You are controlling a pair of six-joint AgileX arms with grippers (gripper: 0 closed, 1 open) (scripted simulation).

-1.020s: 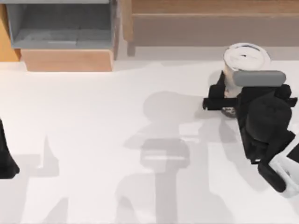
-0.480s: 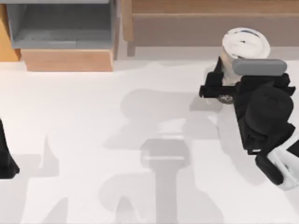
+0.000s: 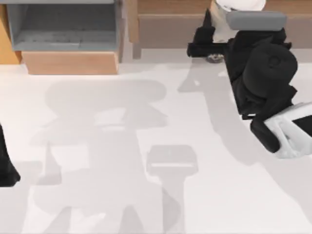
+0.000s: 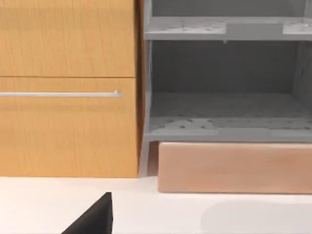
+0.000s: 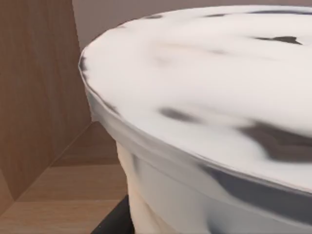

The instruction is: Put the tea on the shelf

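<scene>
top view: the right arm reaches from four o'clock toward one o'clock, its right tool [image 3: 214,41] clamped around the tea [image 3: 240,5], which stands upright, lid up, at the shelf [image 3: 170,19] front edge at one o'clock. the left arm sits parked at nine o'clock on the worktop [image 3: 97,146]; its left tool's state cannot be told.

left wrist view: a grey compartment [image 4: 224,112] beside an orange cabinet [image 4: 68,87].

right wrist view: the tea's white lid [image 5: 209,92] is close up, long axis vertical, above the wooden ledge [image 5: 73,190].

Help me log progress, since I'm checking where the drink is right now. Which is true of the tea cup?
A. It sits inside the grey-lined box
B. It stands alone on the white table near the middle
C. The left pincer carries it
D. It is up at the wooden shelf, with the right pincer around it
D: the tea is at the top view's far edge over the shelf, with the right pincer around it.
</scene>
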